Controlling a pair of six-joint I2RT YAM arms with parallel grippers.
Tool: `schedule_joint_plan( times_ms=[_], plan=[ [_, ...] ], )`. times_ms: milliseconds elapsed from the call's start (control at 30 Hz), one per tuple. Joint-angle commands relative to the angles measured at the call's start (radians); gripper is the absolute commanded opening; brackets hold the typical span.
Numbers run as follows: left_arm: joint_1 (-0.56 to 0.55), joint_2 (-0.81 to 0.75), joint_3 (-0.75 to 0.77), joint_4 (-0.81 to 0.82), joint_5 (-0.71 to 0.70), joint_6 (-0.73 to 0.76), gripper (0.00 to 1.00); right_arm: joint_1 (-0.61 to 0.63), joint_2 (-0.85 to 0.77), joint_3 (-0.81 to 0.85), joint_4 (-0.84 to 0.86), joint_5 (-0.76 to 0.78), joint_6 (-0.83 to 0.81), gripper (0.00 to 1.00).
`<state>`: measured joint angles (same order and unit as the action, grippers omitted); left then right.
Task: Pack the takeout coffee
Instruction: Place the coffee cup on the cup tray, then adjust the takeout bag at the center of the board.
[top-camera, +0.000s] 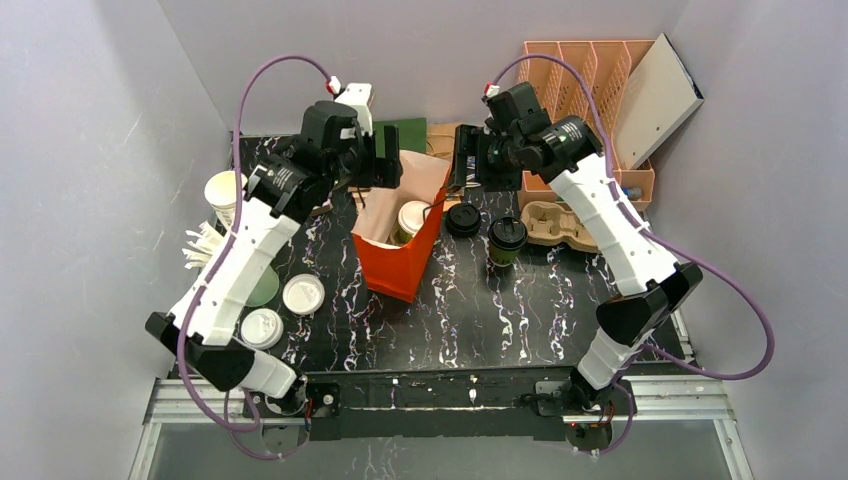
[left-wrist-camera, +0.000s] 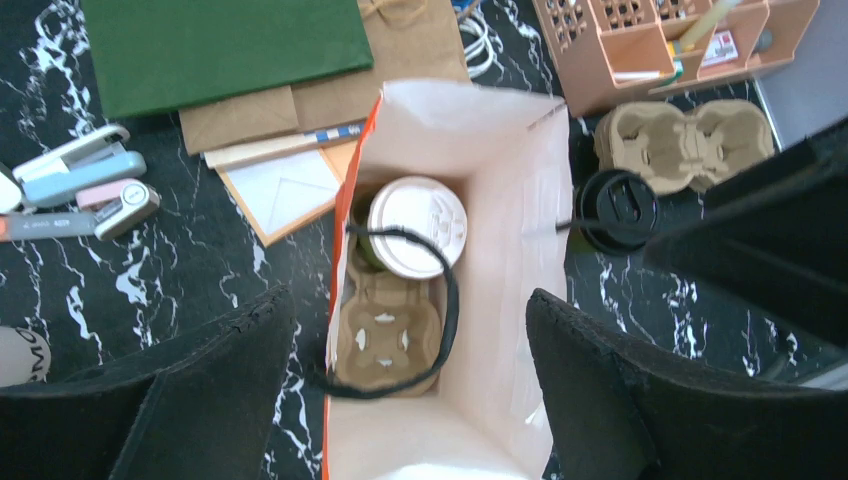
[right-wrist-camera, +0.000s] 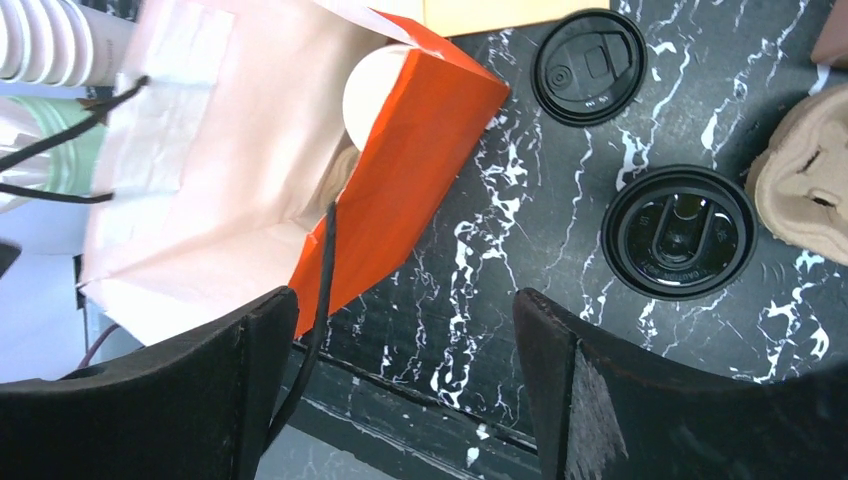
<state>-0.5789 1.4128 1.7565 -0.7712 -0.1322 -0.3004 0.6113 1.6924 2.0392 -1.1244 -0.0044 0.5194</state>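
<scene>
Marble tabletop (top-camera: 500, 310): coffee (top-camera: 507, 240) (lidded) near bag (top-camera: 400, 272)

Bag (left-wrist-camera: 500, 180) mouth open, handle cord (left-wrist-camera: 452, 300) across; 1 carrier (left-wrist-camera: 385, 345) slot free. Takeout coffee (top-camera: 507, 240) hemmed between loose lid (top-camera: 462, 220), cardboard tray (top-camera: 555, 225).

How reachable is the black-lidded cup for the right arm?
Probably yes: the cup stands lidded on the table beside the orange bag, and the right gripper hangs open close by.

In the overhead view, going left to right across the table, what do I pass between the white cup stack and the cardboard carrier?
stack of white cups → orange bag → loose black lid → takeout coffee → cardboard cup carrier
</scene>
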Motion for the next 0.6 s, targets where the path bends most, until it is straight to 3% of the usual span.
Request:
schedule_joint_plan(
  times_ms=[0, 133, 300, 367, 567],
  plan=[
    [0.018, 0.088, 0.157, -0.059, -0.062, 0.018, 0.83, 0.000, 0.022, 0.086, 0.010, -0.041, -0.015, 0.87],
    [0.022, 0.204, 0.289, -0.117, -0.023, 0.061, 0.81, -0.001, 0.055, 0.122, 0.011, -0.049, -0.003, 0.80],
    [0.062, 0.325, 0.405, -0.104, 0.063, 0.074, 0.81, -0.002, 0.093, 0.144, 0.024, -0.037, 0.063, 0.81],
    [0.083, 0.386, 0.461, -0.116, 0.120, 0.084, 0.76, -0.002, 0.105, 0.146, 0.037, -0.015, 0.097, 0.78],
    [0.085, 0.409, 0.376, -0.042, 0.217, 0.163, 0.69, 0.000, 0.112, 0.104, 0.093, -0.001, 0.137, 0.69]
  ],
)
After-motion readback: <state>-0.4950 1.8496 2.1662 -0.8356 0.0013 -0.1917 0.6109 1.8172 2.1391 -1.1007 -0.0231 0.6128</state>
